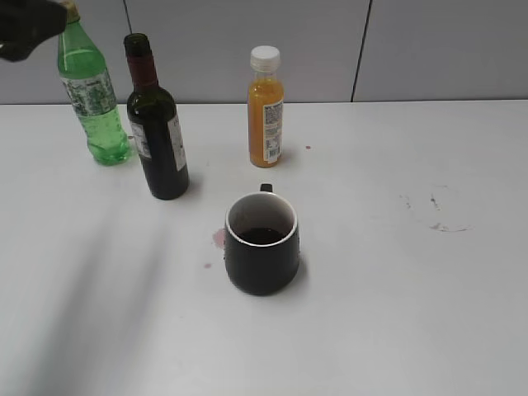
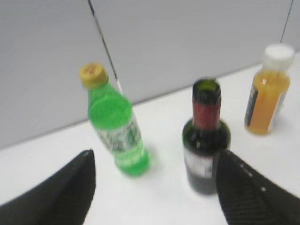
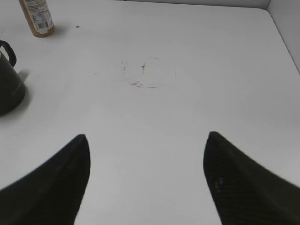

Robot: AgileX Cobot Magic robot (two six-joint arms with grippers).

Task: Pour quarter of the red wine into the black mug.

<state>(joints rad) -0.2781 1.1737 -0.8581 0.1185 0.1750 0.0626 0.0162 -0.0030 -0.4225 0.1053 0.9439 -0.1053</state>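
The red wine bottle stands upright and uncapped at the back left of the white table; it also shows in the left wrist view. The black mug sits in the middle with dark red liquid in its white interior; its edge shows in the right wrist view. My left gripper is open and empty, raised and back from the bottles; a part of it shows at the top left of the exterior view. My right gripper is open and empty over bare table, right of the mug.
A green plastic bottle stands left of the wine bottle. A small orange juice bottle stands behind the mug. Small red spill spots lie left of the mug. Faint ring marks lie on the table at the right.
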